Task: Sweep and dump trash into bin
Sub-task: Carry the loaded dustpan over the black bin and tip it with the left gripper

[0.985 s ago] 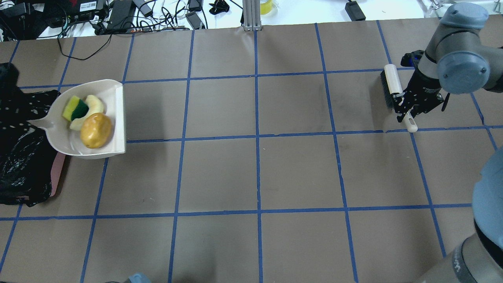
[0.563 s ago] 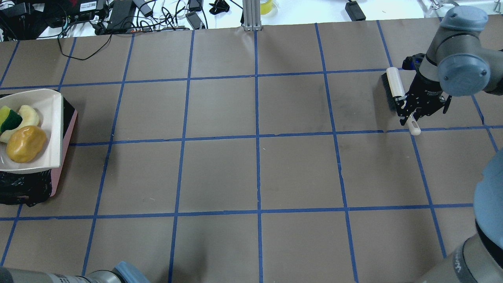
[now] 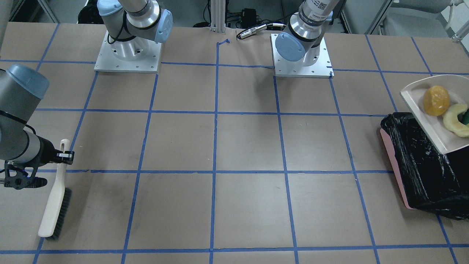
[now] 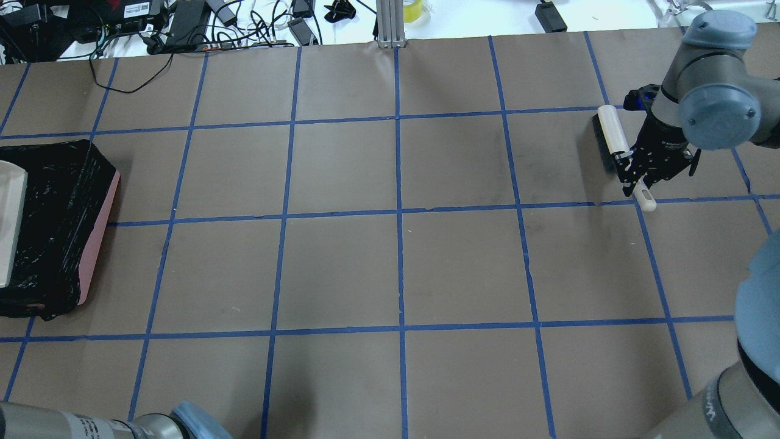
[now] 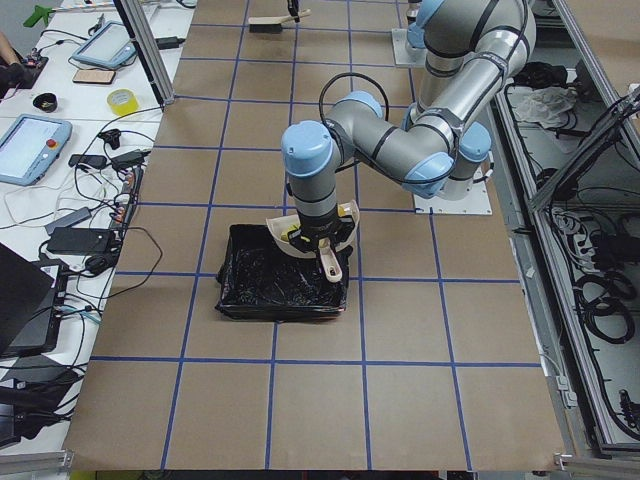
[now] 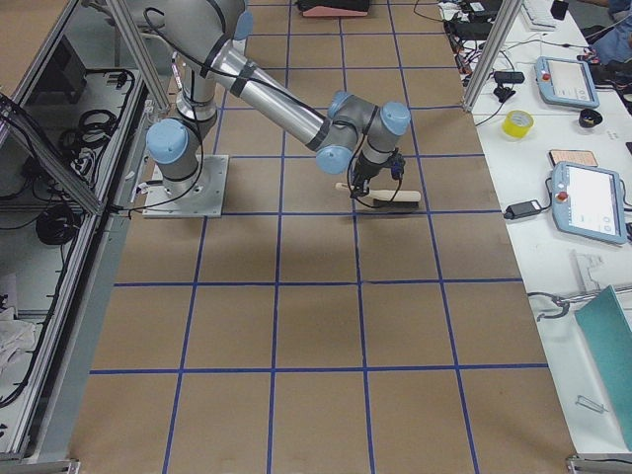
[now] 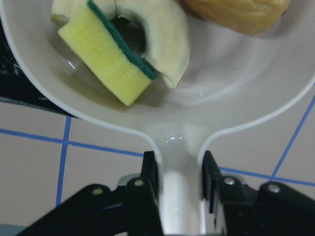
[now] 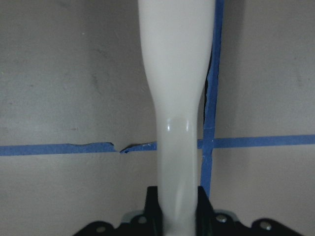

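Three trash pieces (image 7: 108, 64) in the dustpan (image 7: 236, 88) show wrist-side, not overhead.

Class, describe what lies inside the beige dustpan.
Inside the dustpan lie an orange-brown lump, a pale curved slice and a yellow-green sponge wedge leaning on that slice. The sponge covers part of the slice; the pan floor around all three is visible.

Table (image 4: 396, 268) w/ brown paper & blue tape grid (image 4: 399, 213); alu post (image 4: 390, 24) at far edge, tangled black cables & pwr bricks (image 4: 183, 24) on white bench behind, yellow tape roll (image 5: 121, 101) btw two blue-rimmed tablets (image 5: 30, 148).
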### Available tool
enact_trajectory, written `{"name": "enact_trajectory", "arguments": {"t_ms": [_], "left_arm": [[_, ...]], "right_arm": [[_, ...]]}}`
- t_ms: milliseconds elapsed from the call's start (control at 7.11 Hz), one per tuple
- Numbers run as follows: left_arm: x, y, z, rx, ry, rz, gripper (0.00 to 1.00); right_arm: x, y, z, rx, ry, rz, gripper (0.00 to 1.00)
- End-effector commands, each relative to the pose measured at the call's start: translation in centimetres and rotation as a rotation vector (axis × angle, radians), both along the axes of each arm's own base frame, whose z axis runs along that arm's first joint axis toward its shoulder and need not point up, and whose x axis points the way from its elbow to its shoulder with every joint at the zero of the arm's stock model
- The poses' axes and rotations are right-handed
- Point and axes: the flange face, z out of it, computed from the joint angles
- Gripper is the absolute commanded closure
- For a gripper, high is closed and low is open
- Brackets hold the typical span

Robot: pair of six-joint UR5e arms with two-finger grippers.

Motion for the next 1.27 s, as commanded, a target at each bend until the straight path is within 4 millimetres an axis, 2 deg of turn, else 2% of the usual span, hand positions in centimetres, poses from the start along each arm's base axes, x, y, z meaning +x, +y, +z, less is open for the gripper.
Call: {"name": "enact_trajectory", "arguments": {"t_ms": [0,141,422,844,1126], "left_arm": [[1.5,-0.1,0.3,0.014,-0.079,-0.014,1.00],[1.8,0.0,0.8,0.024,-0.121,-0.022,1.00],[2.3,0.0,0.9,0.036,-0.163,-0.024,1.00],[3.1,0.1,0.1,0.062,-0.239,-0.064,1.00],[3.4,0.2,0.5,0.073,-0.311,-0.035,1.00]], "right_arm": [[0.1,0.0,-0.2,0.001,-0.007,0.003,0.85],[0.2,0.3,-0.6,0.008,-0.013,0.003,0.61],[0.2,0.2,-0.5,0.004,-0.012,-0.003,0.41],[0.1,0.2,0.5,-0.009,0.000,-0.005,0.25],[0.0,0.0,1.2,-0.015,0.006,-0.010,0.19]]}}
